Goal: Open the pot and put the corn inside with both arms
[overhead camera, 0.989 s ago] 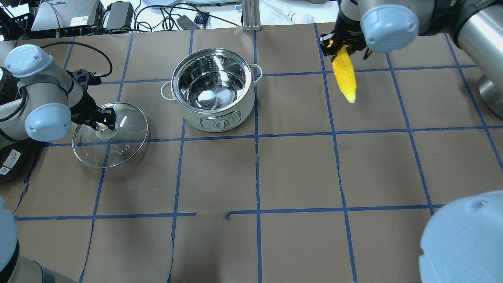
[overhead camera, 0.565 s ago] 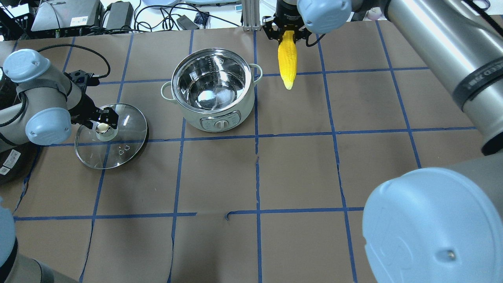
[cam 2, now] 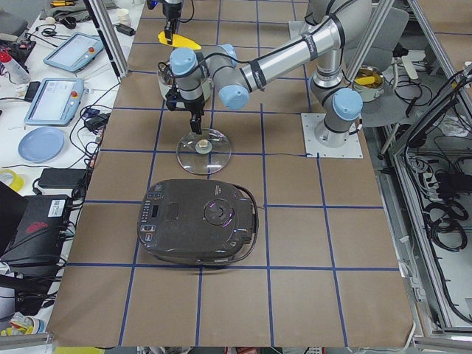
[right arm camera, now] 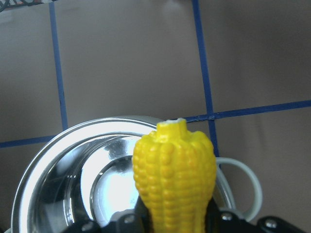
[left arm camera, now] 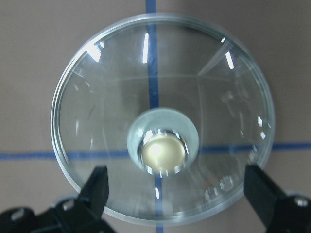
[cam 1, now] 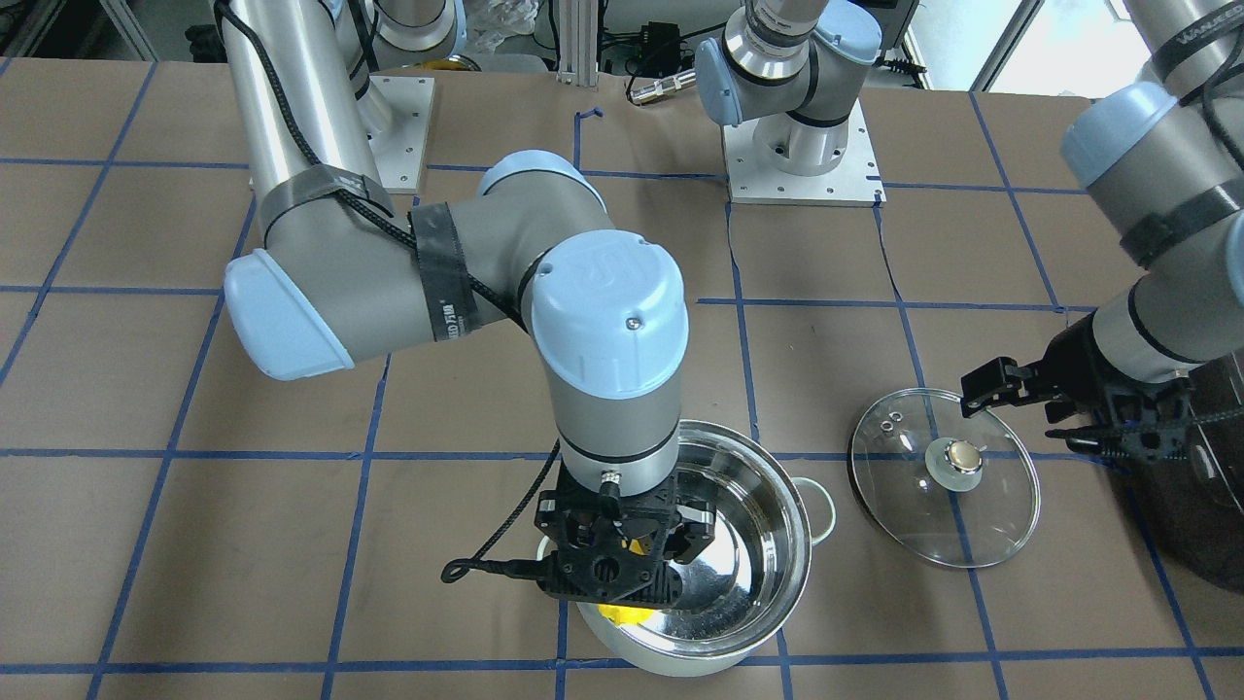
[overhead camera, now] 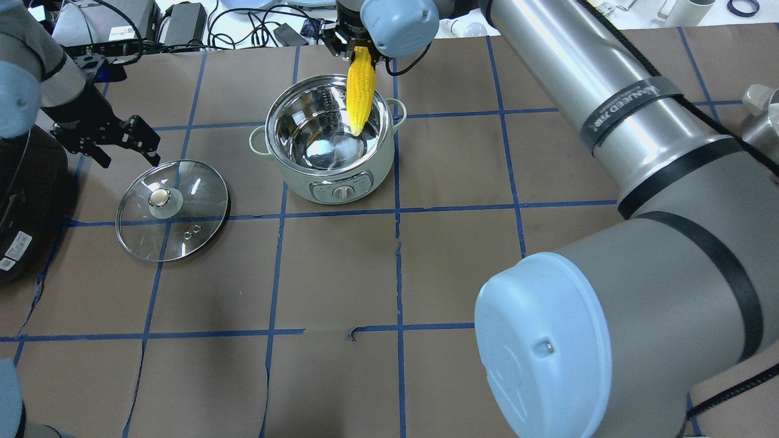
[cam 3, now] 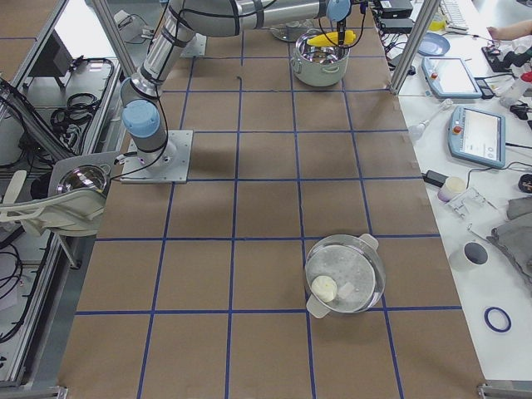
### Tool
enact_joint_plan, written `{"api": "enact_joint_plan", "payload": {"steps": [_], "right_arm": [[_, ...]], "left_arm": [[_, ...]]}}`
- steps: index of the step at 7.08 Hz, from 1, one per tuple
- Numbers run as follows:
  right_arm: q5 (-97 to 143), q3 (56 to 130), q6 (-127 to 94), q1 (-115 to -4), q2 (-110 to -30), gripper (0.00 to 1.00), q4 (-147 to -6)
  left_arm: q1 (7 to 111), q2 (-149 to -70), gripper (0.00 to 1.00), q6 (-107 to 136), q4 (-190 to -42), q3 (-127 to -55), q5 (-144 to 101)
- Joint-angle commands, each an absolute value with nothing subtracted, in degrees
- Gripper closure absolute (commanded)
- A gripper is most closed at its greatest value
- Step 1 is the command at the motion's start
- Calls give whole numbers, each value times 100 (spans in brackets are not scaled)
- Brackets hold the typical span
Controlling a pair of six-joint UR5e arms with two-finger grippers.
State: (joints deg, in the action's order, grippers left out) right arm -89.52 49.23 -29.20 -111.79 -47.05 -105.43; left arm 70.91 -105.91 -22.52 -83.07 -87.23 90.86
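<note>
Brown paper-covered surface with blue tape grid carries everything. Large dark grey rounded cooker appliance sits at 9 o'clock of the lid in the overhead view and is not part of the job.

Round shiny stainless-steel pot with pale mint outside stands open and empty, upright. It looks heavy enough to stay put if bumped.

Clear glass lid with metallic knob lies flat on the surface at the pot's 8 o'clock, apart from it. Glass is likely fragile and slick; the knob is the only sound hold.

Bright yellow ridged toy corn cob hangs tip down over the pot's opening, toward its 1 o'clock rim. Cannot tell if the tip is below the rim. It is probably light, stiff plastic, and the kernel ridges give bite. About as long as the pot is wide, so it should tip over and lie across when dropped.

Right pincer pinches the corn's thick end. Left pincer is spread wide, holding nothing, above the lid with the knob well below its fingers.
</note>
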Motion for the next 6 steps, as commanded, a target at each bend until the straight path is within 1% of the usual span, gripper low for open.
{"api": "enact_joint_plan", "payload": {"steps": [1, 2, 3, 4, 5, 6], "right_arm": [[-8956, 4843, -2988, -11434, -4492, 69, -10608], [-8982, 4869, -3049, -11565, -4422, 68, -10608], [-8982, 4887, -3085, -11636, -4351, 65, -10635], [-8982, 4939, -3102, -11645, -4351, 56, -10643], [-8965, 5148, -3103, -11654, -4368, 11, -10896], [-8965, 5551, -3103, -11715, -4403, 0, -11273]], "left_arm": [[7827, -10320, 0, -1841, -9733, -7624, 9114], [8162, -10118, 0, -1254, -9964, -7533, 9106], [8600, -9899, 0, -656, -9958, -7602, 9088], [8935, -9653, 0, -189, -9923, -7681, 9097], [9052, -9494, 0, 76, -9879, -7760, 9071], [9070, -9362, 0, 105, -9818, -7961, 9070]]}}
